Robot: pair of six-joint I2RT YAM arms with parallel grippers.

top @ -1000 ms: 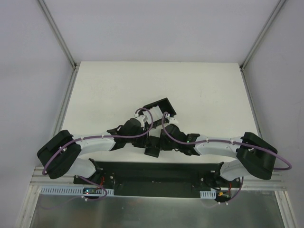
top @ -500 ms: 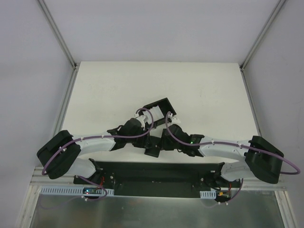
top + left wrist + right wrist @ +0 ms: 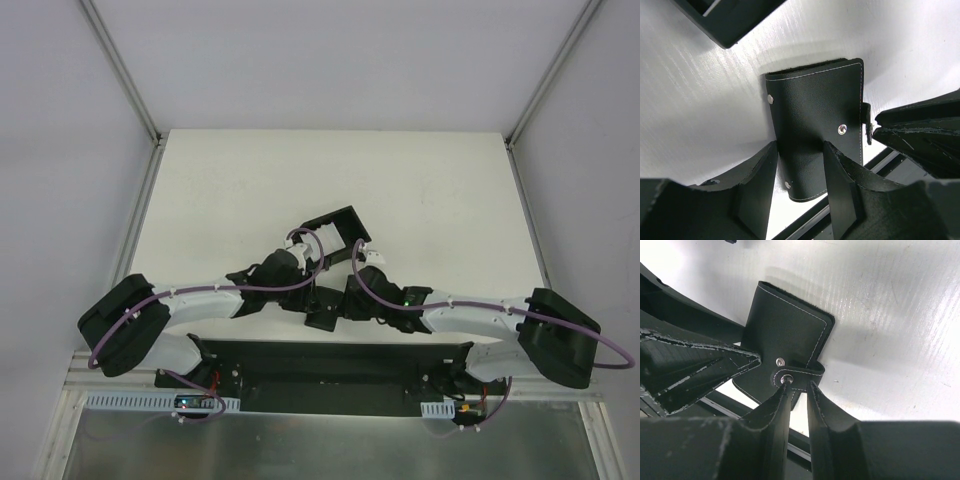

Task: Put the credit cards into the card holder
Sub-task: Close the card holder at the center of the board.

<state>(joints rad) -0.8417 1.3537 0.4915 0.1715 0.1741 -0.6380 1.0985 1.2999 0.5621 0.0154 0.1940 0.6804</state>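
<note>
The card holder (image 3: 815, 100), a closed flat black wallet with silver studs, lies near the table's front edge, and it also shows in the top view (image 3: 322, 320). My left gripper (image 3: 800, 147) is open, and its fingers rest on the wallet's near half. My right gripper (image 3: 797, 386) is nearly closed, and its fingertips are close to the clasp tab (image 3: 801, 374) at the wallet's edge (image 3: 785, 330). A broad white piece (image 3: 714, 6) shows inside the black tray, perhaps a credit card. No other cards are visible.
The black walled tray (image 3: 335, 228) stands just behind the grippers. Its corner also shows in the left wrist view (image 3: 735, 25). The black mounting plate (image 3: 330, 362) runs along the table's near edge, right beside the wallet. Both grippers crowd together over the wallet.
My right arm has swung its elbow out to the right and stretched lower, drawing its gripper slightly away from the wallet. The left arm and the wallet have stayed put.
</note>
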